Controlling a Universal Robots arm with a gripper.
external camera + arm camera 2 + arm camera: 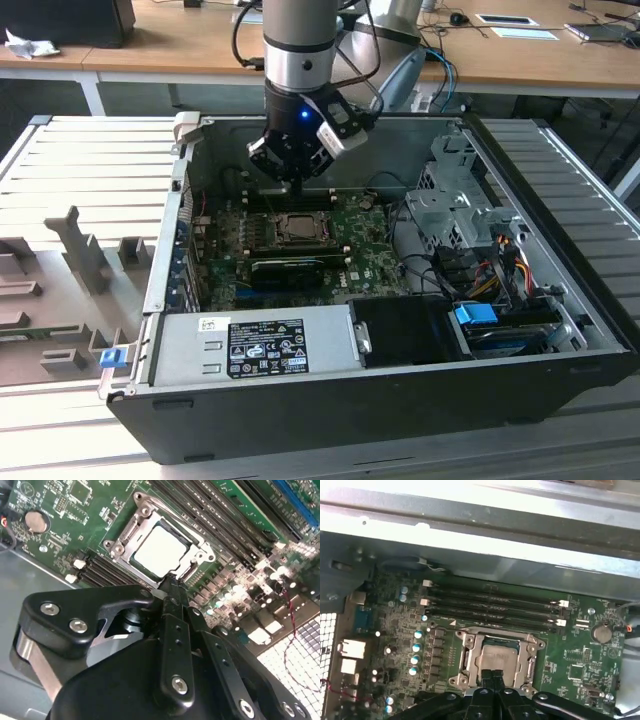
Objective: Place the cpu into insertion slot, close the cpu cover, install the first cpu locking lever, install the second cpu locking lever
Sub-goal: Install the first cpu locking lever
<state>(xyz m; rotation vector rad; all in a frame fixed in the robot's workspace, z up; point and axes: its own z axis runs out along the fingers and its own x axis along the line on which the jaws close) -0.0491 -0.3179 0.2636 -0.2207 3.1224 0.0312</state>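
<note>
The fingers (pixel 173 611) are clenched tight together with nothing between them, forming one narrow black blade; in the first wrist view their tips sit at the middle of one edge of the socket (pixel 141 506), in the second at a corner of the socket, and whether they touch its rim I cannot tell; the chip (pixel 161 550) lies flat inside the socket, its pale top showing through the window of the cover (pixel 148 525), which looks folded down around it; so the chip lies straight ahead of the fingertips, just past the socket's near edge, in line with the blade; in the first wrist view the long memory slots (pixel 495 605) run along the socket's far side from the fingers; the locking levers beside the socket are too unclear to judge; the socket sits inside the open computer case (pixel 330 410).
</note>
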